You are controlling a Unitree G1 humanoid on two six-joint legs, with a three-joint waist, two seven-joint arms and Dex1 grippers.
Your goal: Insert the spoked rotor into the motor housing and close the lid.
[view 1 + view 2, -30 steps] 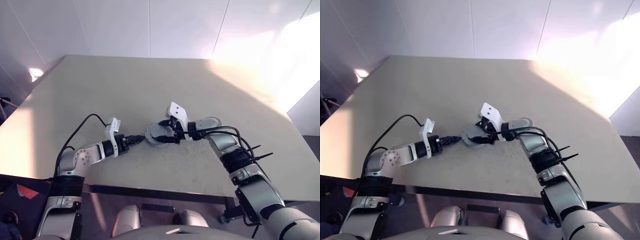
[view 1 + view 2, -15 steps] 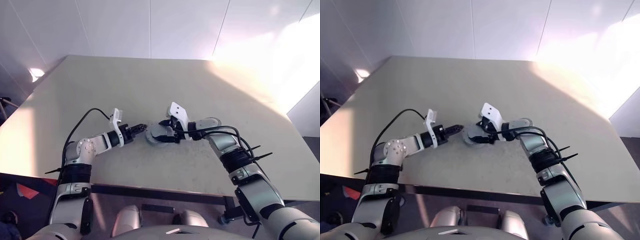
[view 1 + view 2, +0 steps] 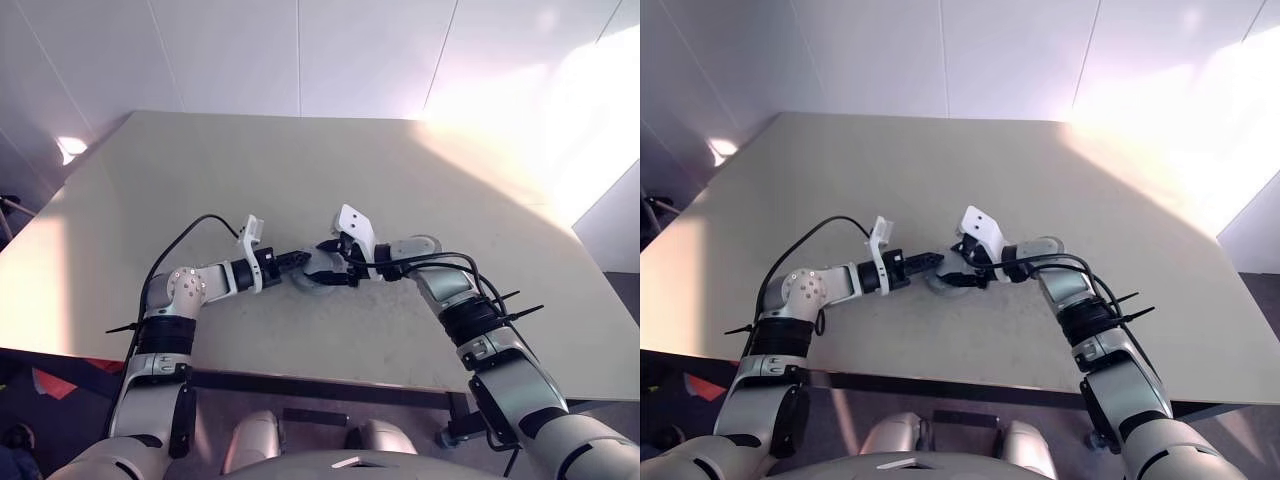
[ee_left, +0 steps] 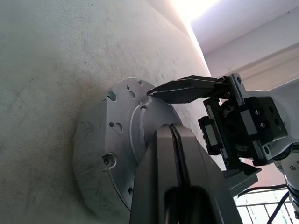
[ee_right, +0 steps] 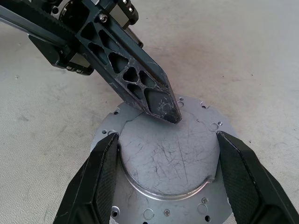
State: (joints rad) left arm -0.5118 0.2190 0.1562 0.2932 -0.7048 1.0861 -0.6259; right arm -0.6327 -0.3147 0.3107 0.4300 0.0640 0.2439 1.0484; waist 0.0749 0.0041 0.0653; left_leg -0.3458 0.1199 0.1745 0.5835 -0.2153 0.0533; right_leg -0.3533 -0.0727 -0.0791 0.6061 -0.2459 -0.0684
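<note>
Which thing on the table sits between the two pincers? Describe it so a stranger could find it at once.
Start at the big beige table and look near its front middle, where both arms meet. There lies a round grey metal disc, flat, with a raised round middle and small holes around its rim. It sits between the right pincer's spread fingers, and the shut left pincer points down at it.

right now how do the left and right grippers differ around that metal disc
The left gripper is shut, its fingers pressed together into one tip over the lid; the right gripper stands wide, a finger on either side of the lid's raised centre. The left reaches in from the robot's left, the right from its right. Both have black fingers and meet at the lid.
</note>
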